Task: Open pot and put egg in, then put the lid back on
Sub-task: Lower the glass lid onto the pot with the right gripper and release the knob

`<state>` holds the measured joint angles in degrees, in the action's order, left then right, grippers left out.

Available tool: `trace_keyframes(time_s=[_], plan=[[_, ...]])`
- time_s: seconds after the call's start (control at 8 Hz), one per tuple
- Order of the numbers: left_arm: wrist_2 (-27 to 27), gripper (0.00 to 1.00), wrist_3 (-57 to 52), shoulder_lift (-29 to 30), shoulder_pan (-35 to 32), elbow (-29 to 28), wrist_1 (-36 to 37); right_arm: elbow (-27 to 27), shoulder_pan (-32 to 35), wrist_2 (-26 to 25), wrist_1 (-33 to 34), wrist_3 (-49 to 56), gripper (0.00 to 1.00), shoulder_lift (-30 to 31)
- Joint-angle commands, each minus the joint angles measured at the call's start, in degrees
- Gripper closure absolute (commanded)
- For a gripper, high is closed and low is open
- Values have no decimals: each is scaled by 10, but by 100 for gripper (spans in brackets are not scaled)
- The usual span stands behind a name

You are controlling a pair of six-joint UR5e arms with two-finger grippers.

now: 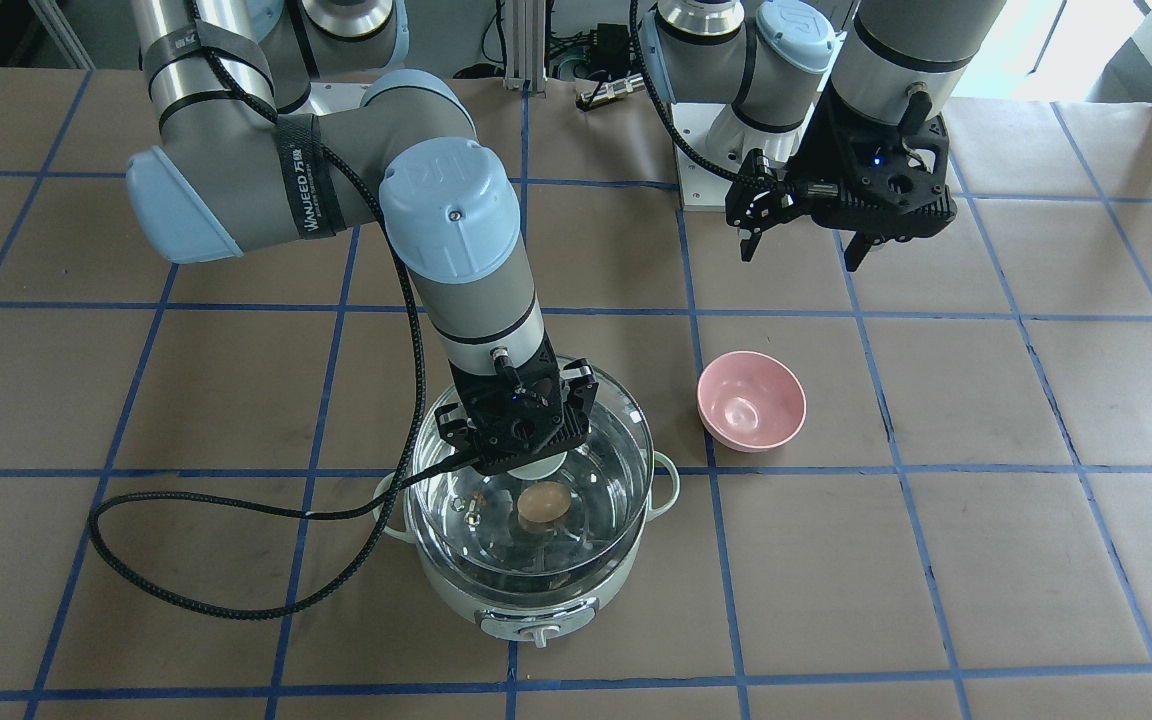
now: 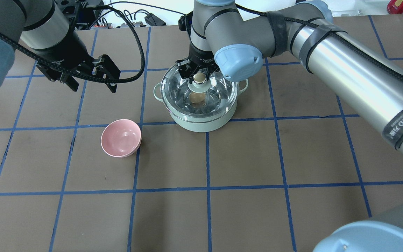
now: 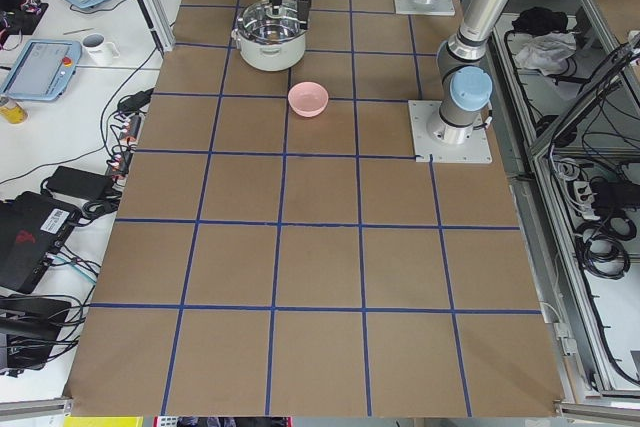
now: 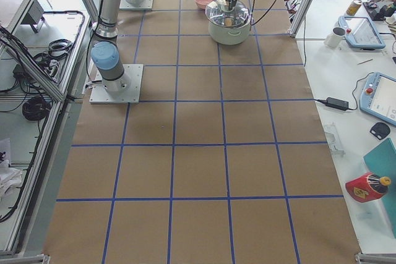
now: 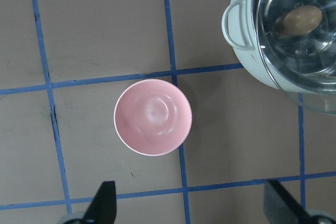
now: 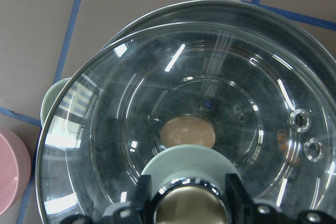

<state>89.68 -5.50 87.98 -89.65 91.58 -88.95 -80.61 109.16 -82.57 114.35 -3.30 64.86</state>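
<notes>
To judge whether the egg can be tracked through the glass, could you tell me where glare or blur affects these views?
Right wrist view: bright streaks cross the lid, yet the egg shows clearly through it; the near knob is soft. Front-facing view: reflections mottle the glass, egg visible. Left wrist view: sharp, evenly lit.

**Lid in my grip, egg under glass**

My right end effector (image 6: 189, 196) clamps the lid (image 6: 105, 129) by its beige knob (image 6: 189, 212), one finger on either side. Through the glass I see the egg (image 6: 187, 132) lying inside the pot (image 6: 220, 10). A pink bowl (image 6: 9, 174) sits beside the pot on the counter (image 6: 42, 24).
</notes>
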Motion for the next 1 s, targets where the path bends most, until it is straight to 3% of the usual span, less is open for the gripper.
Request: trace_keyframes(time_s=[0.0, 0.88], plan=[[1, 0, 1, 0, -2, 0, 0, 2, 0, -5, 6, 14, 100, -17], [0, 0, 1, -1, -3, 0, 1, 29, -1, -6, 8, 6, 100, -18]])
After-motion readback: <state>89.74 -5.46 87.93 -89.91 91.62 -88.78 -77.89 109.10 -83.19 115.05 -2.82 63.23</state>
